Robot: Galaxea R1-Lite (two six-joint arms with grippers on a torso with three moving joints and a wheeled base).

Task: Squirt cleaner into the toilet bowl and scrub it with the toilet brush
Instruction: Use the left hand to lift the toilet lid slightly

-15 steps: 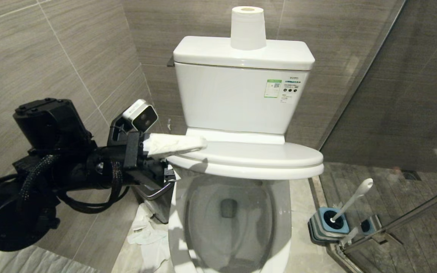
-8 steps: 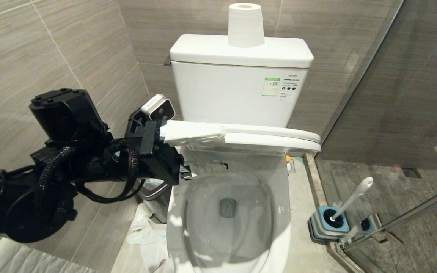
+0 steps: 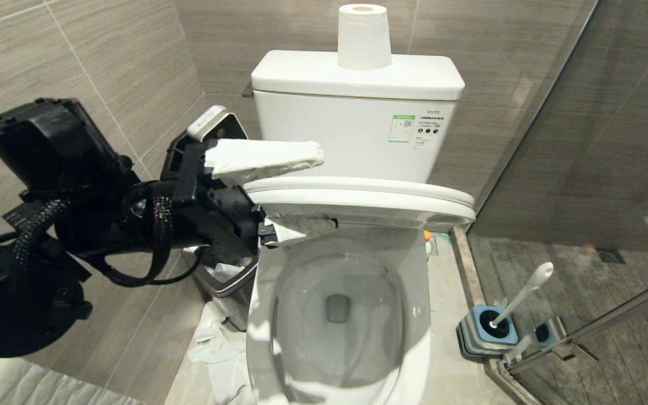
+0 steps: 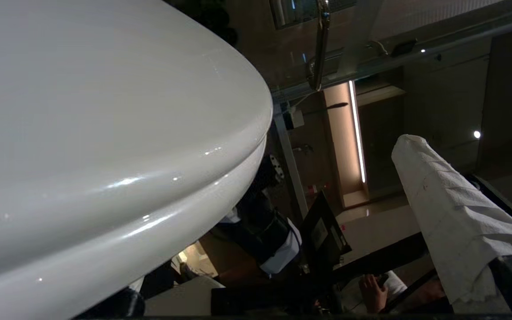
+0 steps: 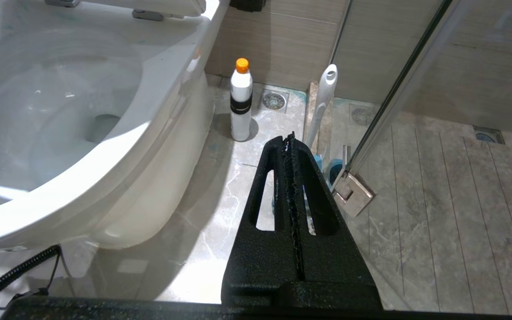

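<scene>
The white toilet bowl stands open below me, with its seat and lid tipped part way up. My left gripper is open and straddles the left edge of the seat and lid. Its paper-wrapped finger hangs clear above the lid and its lower finger sits under the seat. In the left wrist view the lid fills one side, opposite the wrapped finger. The toilet brush leans in its blue holder. My right gripper is shut and empty, low beside the cleaner bottle and brush handle.
A steel-rimmed bin stands against the toilet's left side, with crumpled paper on the floor below it. A toilet roll sits on the cistern. A glass shower door closes off the right. A person's hand shows in the background.
My left gripper has risen, and the seat and lid's front edge has tipped up with it. The wrapped finger, resting on the lid before, now stands above it. The camera shifted slightly.
</scene>
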